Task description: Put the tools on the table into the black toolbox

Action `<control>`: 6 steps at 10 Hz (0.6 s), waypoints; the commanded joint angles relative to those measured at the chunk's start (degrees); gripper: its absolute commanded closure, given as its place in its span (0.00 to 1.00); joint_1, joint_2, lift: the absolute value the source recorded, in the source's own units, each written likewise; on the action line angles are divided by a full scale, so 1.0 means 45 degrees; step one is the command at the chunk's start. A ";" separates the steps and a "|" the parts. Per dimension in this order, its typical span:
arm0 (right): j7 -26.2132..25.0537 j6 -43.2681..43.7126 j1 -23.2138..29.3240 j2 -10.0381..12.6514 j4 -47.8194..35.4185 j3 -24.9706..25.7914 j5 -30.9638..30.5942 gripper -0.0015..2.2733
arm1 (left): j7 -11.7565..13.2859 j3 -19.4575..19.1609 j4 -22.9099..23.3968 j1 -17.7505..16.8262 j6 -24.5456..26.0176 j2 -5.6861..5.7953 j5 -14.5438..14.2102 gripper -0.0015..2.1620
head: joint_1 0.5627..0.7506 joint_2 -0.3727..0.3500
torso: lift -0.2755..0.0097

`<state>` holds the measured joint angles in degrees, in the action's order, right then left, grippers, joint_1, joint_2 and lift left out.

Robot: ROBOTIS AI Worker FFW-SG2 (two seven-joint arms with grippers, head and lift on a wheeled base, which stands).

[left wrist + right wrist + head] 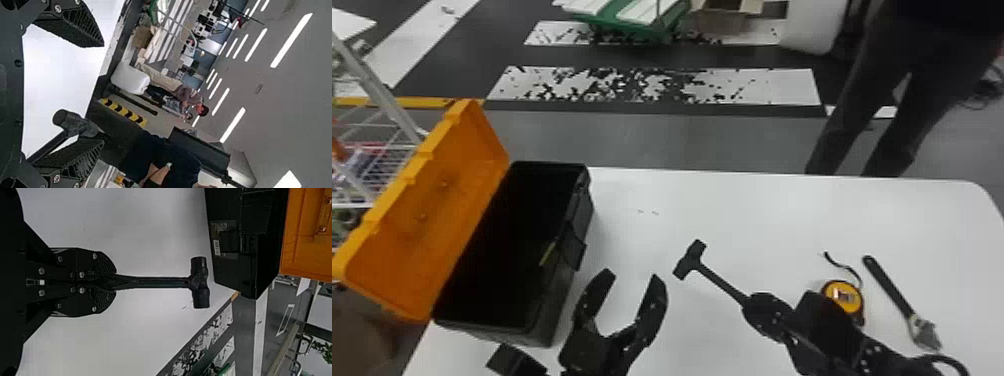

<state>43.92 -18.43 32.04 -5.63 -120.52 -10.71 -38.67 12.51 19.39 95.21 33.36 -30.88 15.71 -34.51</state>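
White table (pixel 757 210); bears the toolbox and tools. Black toolbox (pixel 557 300) at robot's left; orange lid (pixel 442 200) folded back, interior accessible from above. Left gripper (pixel 632 275) beside the toolbox; fingers spread, nothing between them. Right gripper (pixel 115 282) pinching the hammer (pixel 156 282) by the handle's end; head out in front, between left gripper and tape measure in the head view, outside the toolbox.

Handling, judged: hammer stiff and sturdy, weight mostly in the head; an end grip gives leverage to tilt or twist it; handle just behind the head would balance better if re-gripped. Likely next: pass it to the left gripper, then carry it over the toolbox wall, head clear of the rim, and lower it in.

Wrench (pixel 889 285) lies at robot's right; stiff, probably metal, heavier at the adjustable end; take mid-handle or slightly toward that end. Tape measure (pixel 841 296) just beside it, near the right arm; compact, hard case, rounded, could slip or roll out; grasp squarely across the case, not by the soft strap.
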 commanded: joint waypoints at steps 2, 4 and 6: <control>-0.0132 0.0001 -0.0029 0.0000 -0.0152 -0.0081 0.0194 0.99 | 0.1145 -0.0091 0.0131 0.0008 0.0877 0.0024 -0.1609 0.06 | 0.70 0.66 | 0.83; -0.0268 0.0001 -0.0049 0.0078 -0.0210 -0.0315 0.0311 0.99 | 0.1985 -0.0091 0.0190 -0.0011 0.1463 -0.0015 -0.2332 0.06 | 0.70 0.65 | 0.83; -0.0366 0.0001 -0.0107 0.0137 -0.0289 -0.0647 0.0311 0.99 | 0.2474 -0.0052 0.0190 -0.0011 0.1815 -0.0093 -0.2859 0.06 | 0.70 0.65 | 0.83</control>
<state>42.27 -18.42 31.68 -5.08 -121.65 -13.19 -37.27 23.67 19.02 96.05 33.31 -23.02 15.36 -46.64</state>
